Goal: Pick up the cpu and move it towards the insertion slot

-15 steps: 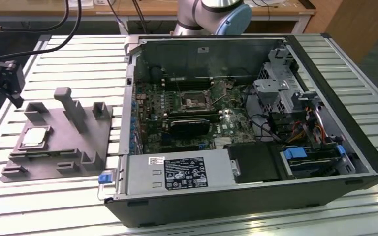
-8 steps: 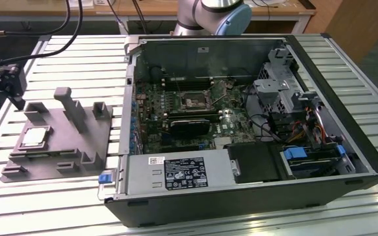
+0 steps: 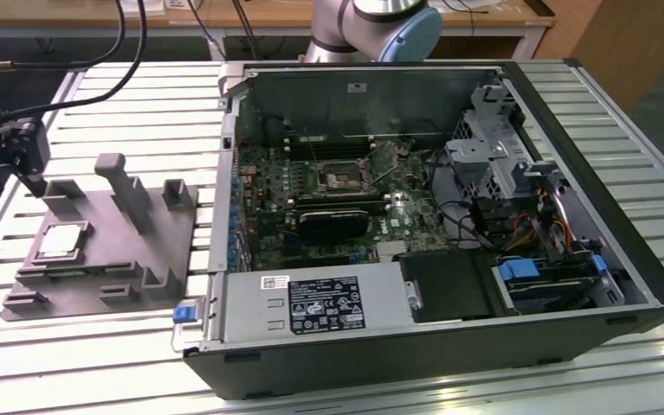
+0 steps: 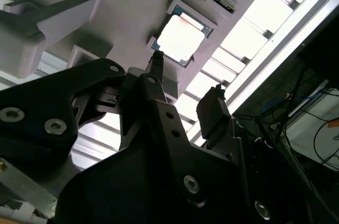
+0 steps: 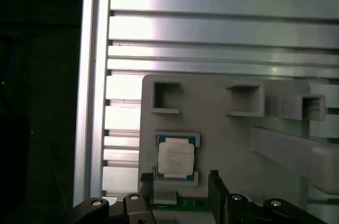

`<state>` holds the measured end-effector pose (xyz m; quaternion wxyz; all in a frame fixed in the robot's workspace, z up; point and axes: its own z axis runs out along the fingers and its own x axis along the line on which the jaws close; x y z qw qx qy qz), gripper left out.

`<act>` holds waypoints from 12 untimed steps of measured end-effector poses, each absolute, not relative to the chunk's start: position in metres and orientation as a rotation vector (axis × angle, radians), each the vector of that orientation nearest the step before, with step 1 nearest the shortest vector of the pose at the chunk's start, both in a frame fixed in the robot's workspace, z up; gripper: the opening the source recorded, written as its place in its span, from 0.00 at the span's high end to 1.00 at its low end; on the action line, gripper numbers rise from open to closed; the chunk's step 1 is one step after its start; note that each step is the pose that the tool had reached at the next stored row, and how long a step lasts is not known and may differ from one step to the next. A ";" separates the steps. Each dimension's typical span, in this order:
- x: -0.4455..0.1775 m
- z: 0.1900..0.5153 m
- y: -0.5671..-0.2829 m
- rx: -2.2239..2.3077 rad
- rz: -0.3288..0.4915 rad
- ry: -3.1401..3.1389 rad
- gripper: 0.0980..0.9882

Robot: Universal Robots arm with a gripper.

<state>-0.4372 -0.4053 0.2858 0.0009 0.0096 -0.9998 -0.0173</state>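
at the exterior view's left we see the gripper (image 3: 28,173) hanging over the far end of the grey fixture block (image 3: 124,259). in the first wrist view its fingers (image 5: 214,182) stand wide apart with nothing between them. the cpu (image 3: 60,241) lies flat in a recess of that block, near the fingertips and not touched, while well apart toward the exterior view's right the insertion slot (image 3: 341,180) sits on the motherboard (image 3: 407,226) inside the open computer case (image 3: 609,259).

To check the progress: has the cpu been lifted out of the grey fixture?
No, the cpu lies flat in its recess in the grey fixture, and the open hand holds nothing.
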 end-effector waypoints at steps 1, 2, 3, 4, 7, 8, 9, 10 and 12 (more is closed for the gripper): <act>-0.437 0.285 -0.405 0.030 -0.054 -3.139 0.51; -0.437 0.284 -0.405 0.030 -0.054 -3.139 0.51; -0.437 0.283 -0.405 0.030 -0.054 -3.139 0.51; -0.437 0.282 -0.405 0.030 -0.054 -3.139 0.51; -0.437 0.279 -0.405 0.030 -0.055 -3.139 0.51; -0.437 0.279 -0.405 0.030 -0.055 -3.139 0.51; -0.437 0.278 -0.405 0.030 -0.054 -3.139 0.51; -0.437 0.278 -0.405 0.030 -0.054 -3.139 0.51; -0.437 0.277 -0.405 0.030 -0.054 -3.139 0.51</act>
